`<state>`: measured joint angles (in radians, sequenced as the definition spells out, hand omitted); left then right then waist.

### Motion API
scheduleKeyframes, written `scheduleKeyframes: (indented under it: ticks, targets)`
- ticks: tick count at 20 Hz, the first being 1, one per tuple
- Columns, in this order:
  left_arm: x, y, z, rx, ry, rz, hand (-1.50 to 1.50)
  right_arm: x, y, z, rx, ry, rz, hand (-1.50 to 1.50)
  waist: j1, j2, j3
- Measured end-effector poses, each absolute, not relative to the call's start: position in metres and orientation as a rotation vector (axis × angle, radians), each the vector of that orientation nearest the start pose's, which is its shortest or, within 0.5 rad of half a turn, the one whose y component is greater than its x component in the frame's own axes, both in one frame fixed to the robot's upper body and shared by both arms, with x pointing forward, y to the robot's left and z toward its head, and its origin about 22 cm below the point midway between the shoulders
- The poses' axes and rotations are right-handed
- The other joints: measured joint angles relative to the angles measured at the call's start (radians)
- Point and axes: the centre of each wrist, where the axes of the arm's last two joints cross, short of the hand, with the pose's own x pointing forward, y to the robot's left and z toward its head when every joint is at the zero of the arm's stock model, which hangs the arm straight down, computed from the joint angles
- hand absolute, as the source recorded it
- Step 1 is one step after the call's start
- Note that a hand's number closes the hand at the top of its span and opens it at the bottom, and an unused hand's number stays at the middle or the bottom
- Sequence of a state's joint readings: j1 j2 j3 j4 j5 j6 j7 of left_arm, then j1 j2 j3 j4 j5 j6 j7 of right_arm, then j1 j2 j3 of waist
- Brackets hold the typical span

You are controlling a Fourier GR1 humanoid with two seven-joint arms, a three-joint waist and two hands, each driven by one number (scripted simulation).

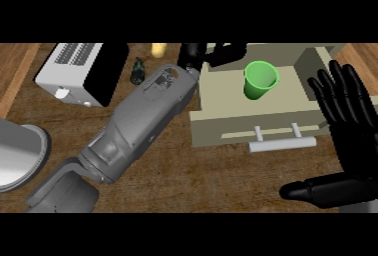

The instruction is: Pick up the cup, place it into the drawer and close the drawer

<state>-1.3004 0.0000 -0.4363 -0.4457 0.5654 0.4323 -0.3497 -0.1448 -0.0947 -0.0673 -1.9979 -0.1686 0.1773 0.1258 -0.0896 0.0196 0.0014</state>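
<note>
A green cup [260,80] stands upright inside the open beige drawer [221,107], toward its back. The drawer's pale bar handle [281,144] faces me at the front. My left forearm runs diagonally up from the lower left. Its black left hand [198,54] is at the drawer's back left corner, a little left of the cup and apart from it, with relaxed fingers [229,51] holding nothing. My right hand [351,131] rests open at the right edge, fingers up, beside the drawer's right side.
A white toaster [74,72] sits at the back left, with a dark bottle [138,70] and a small yellowish object [158,48] next to it. A grey round vessel [18,155] lies at the left edge. Wooden counter [207,175] shows in front of the drawer.
</note>
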Motion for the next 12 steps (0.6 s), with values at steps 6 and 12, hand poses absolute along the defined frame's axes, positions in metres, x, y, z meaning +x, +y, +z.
scheduleKeyframes:
  ticks: [6, 12]
  targets:
    - [0.4306, 0.0129, 0.1369, 0.01, -1.884, -0.336, -1.5, 0.2402, -0.2367, 0.1403, 0.214, -2.016, 0.189, -1.5, -0.017, 0.005, 0.001]
    - [0.4277, 0.008, 0.1376, 0.017, -1.885, -0.34, -1.5, 0.2389, -0.2401, 0.1374, 0.237, -2.021, 0.189, -1.5, -0.022, 0.006, 0.001]
